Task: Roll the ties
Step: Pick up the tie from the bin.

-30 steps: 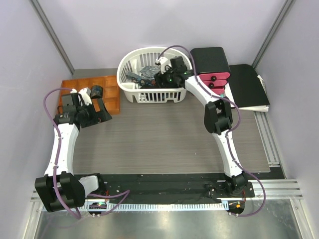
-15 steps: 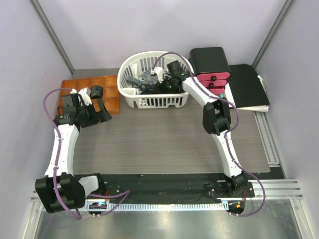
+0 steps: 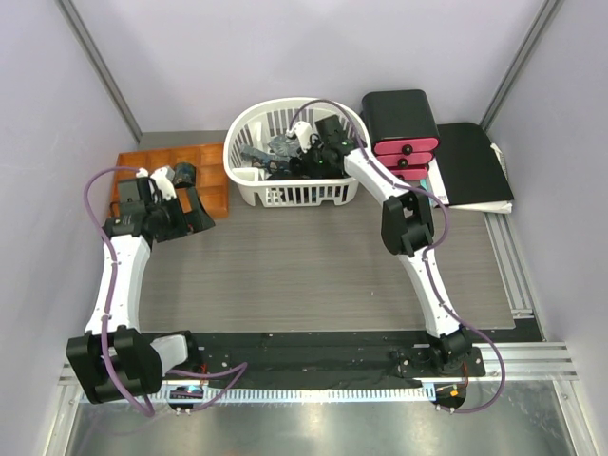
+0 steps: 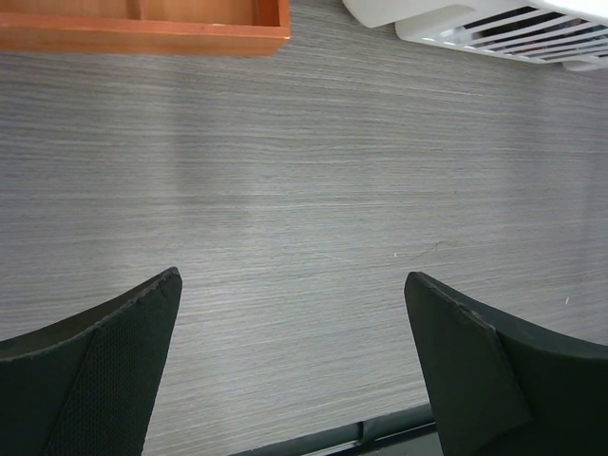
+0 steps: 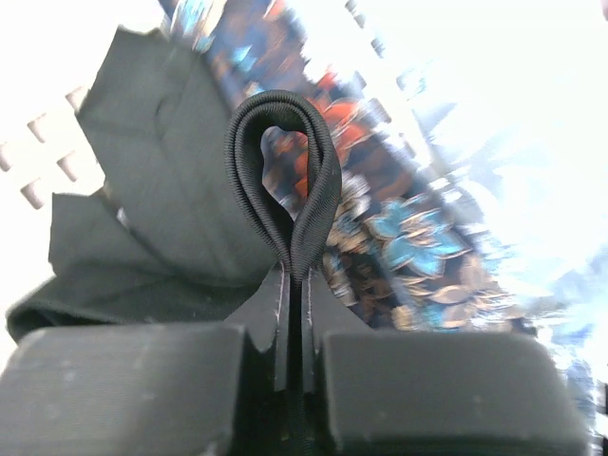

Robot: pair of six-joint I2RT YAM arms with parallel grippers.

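— What is seen at the right gripper (image 5: 294, 285)?

— The jaws are pressed together, and a fold of the black tie (image 5: 283, 171) is pinched between them. A narrow loop of fabric is pushed up above the pads, at the centre of the wrist view. A second ago the jaws were held wide apart, so the closing has only just been made.

— And around the pinch?

— The rest of the black tie is spread toward the left and lower left of the frame. A patterned tie (image 5: 404, 237) is seen just behind it to the right, blurred. In the overhead view both are kept inside the white basket (image 3: 294, 193) at upper centre, and the gripper is found a little lower in it than before.

— The left gripper (image 4: 290, 277)?

— It is held wide open with nothing between the fingers, over the bare table (image 4: 304, 171) near the orange tray (image 4: 142, 33) at the upper left. No change is noted there.

— What is meant for the task?

— A grasp is judged to be made, but nothing is lifted out yet and no rolling is begun. Since a fold is held, not an end, a regrasp may be needed once the tie is laid out.
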